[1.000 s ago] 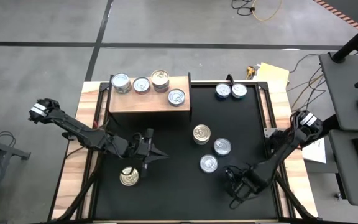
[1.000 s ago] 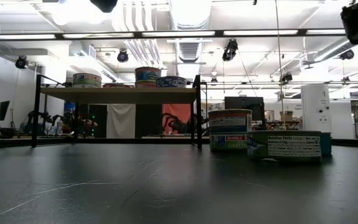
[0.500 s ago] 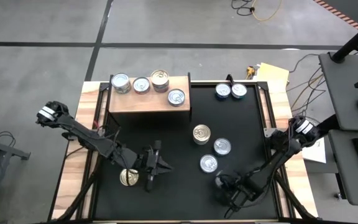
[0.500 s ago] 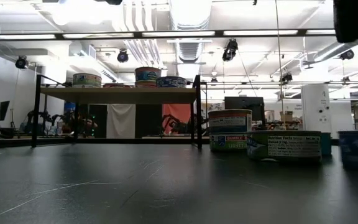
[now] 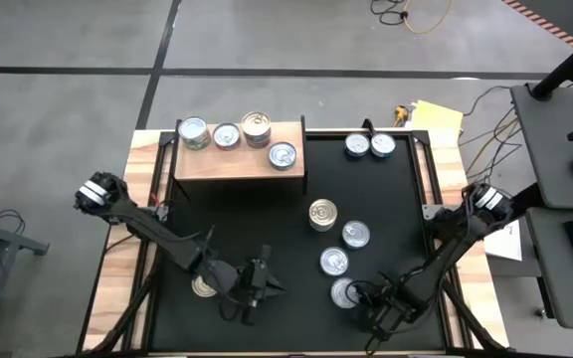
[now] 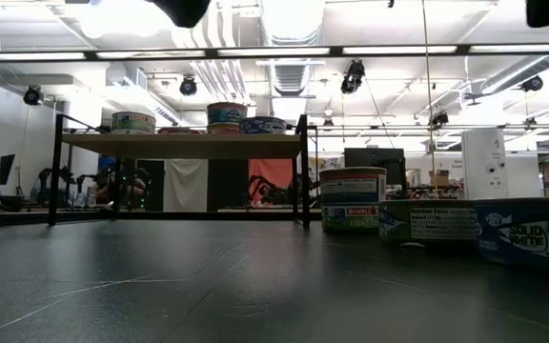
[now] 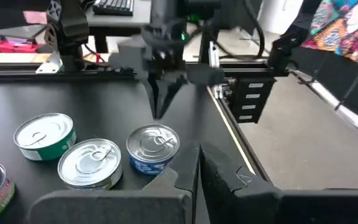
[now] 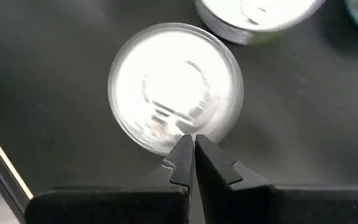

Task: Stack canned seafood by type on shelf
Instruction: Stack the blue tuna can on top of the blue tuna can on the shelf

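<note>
Cans on shelf: four tins sit on the shelf (image 5: 237, 164) top at the table's 11 o'clock; left to right a silver-topped tin (image 5: 194, 132), a second silver one (image 5: 227, 135), a gold-topped tin (image 5: 256, 127) raised as if on another, and a silver tin (image 5: 283, 155) nearer the front edge.
Back pair: two tins (image 5: 357, 146) stand side by side at 1 o'clock on the black table (image 5: 267, 219), touching or nearly so.
Middle group: a gold-topped stack (image 5: 322, 214) sits just right of centre; a silver tin (image 5: 355, 235) lies at its 4 o'clock, another (image 5: 333, 262) below that.
Nearest tin: a silver-topped can (image 5: 344, 292) with a blue label sits at 5 o'clock on the table; in the low view it is large at the right edge.
Right gripper (image 5: 378, 310): fingers pressed together, holding nothing, tips just beside this can's rim in the right wrist view (image 8: 191, 149).
Gold can at left: a gold-topped tin (image 5: 203, 286) at 7 o'clock, partly hidden under the left arm.
Left gripper (image 5: 270, 285): fingers together, empty, well above the table just right of that gold tin.
Surround: wooden table border (image 5: 117, 259) and a grey floor around it.
</note>
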`<action>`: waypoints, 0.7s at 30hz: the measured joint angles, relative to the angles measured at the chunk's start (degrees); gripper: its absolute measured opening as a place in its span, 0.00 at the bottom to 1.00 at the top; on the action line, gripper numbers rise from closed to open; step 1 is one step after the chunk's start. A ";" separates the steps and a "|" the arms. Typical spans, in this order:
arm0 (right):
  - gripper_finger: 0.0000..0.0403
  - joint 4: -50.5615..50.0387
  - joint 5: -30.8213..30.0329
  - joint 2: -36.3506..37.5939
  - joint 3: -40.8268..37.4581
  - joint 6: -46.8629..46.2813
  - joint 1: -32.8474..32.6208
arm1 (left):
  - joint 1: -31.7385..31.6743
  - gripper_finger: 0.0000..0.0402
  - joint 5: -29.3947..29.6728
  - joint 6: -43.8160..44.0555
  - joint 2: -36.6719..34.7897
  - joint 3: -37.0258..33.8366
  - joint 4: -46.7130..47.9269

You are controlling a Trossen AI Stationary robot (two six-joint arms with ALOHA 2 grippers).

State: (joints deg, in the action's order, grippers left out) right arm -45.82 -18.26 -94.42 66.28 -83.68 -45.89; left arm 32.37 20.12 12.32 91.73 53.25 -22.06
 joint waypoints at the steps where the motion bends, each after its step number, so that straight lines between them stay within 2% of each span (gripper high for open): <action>1: 0.02 -1.18 1.10 0.61 0.00 -0.51 0.03 | 0.12 0.00 0.44 0.23 1.29 0.84 -0.01; 4: 0.03 -3.80 3.64 1.88 -0.03 -1.86 0.03 | 0.12 0.00 1.20 0.28 5.56 4.20 0.04; 8: 0.05 -4.85 3.89 3.69 -0.41 -0.27 0.03 | 0.09 0.00 3.06 -0.07 11.56 9.61 0.36; 15: 0.14 -3.94 0.78 5.31 -4.27 6.16 1.56 | -0.02 0.00 9.82 2.58 16.46 16.94 11.23; 21: 0.26 3.31 3.66 6.30 -6.58 0.16 2.54 | -0.02 0.00 10.47 -4.22 19.47 20.92 11.15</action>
State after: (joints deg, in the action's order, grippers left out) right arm -42.50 -14.61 -88.12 59.70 -83.52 -43.35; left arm 32.36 30.59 8.11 111.20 74.18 -10.91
